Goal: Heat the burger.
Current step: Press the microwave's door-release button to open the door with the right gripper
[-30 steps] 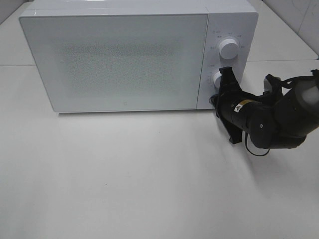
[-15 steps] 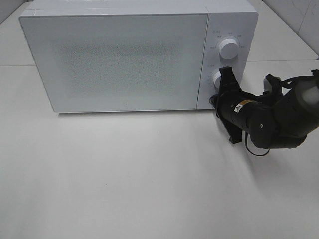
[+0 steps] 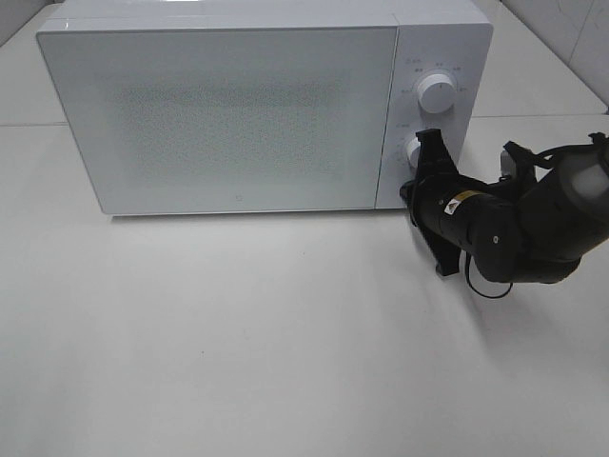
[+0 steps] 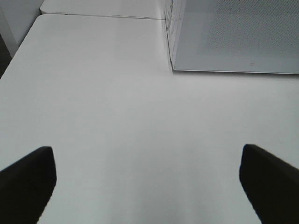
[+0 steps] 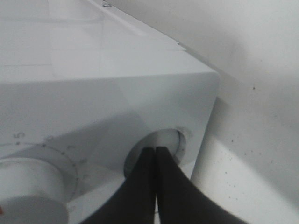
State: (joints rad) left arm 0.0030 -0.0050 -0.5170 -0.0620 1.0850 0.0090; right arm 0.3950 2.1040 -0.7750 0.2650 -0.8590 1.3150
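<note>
Right pincer is clenched, its two dark fingers pressed flat together with nothing between them, and their tips rest against the lower knob on the control panel of the white microwave. From the high camera, the black right arm reaches in from 3 o'clock to that knob. The upper knob sits close by at about 1 o'clock from the lower one, apart from the pincer. The microwave door lies at 9 o'clock from both knobs and is shut, and its frosted, speckled front hides the inside. The burger's place cannot be told from any view. The microwave stands at the 12 o'clock side of the white tabletop. Left pincer is released, its fingers spread wide above bare tabletop with nothing between them, and a lower corner of the microwave shows beyond it.
</note>
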